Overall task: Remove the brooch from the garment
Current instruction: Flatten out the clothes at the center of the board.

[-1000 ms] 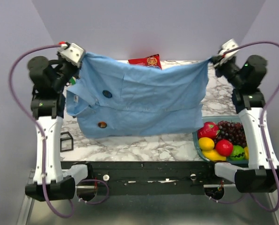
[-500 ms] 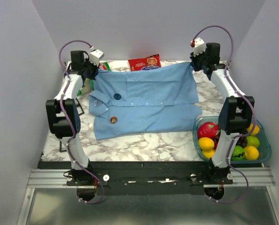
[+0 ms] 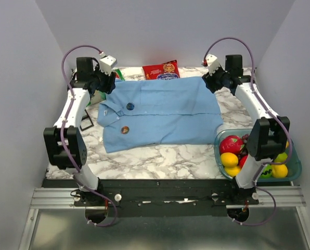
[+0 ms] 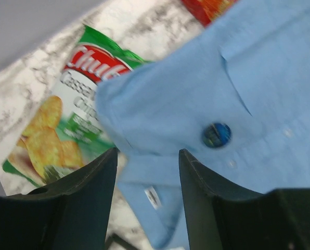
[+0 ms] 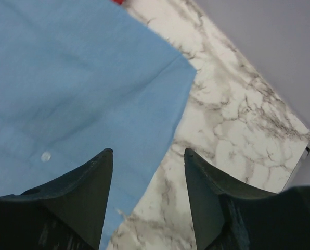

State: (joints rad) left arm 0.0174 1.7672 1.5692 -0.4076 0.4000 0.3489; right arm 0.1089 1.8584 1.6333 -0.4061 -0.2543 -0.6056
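Observation:
The garment (image 3: pixel 163 112) is a light blue shirt lying flat on the marble table, collar to the left. The brooch (image 3: pixel 130 106), a small round dark blue pin, sits on it near the collar; the left wrist view shows the brooch (image 4: pixel 216 134) just right of my fingers. A brown round pin (image 3: pixel 125 129) sits lower on the shirt. My left gripper (image 3: pixel 109 84) hovers open over the shirt's far left corner (image 4: pixel 144 104), holding nothing. My right gripper (image 3: pixel 209 84) stands open over the far right corner (image 5: pixel 160 78), also holding nothing.
A green chips bag (image 4: pixel 61 104) lies left of the shirt, partly under it. A red packet (image 3: pixel 162 69) lies at the back. A clear tub of fruit (image 3: pixel 295 161) stands front right, and a small black frame (image 3: pixel 87 123) stands left of the shirt.
Both arms carried the lifted shirt back and down, so it now lies spread on the table. Both grippers opened and let go of its corners.

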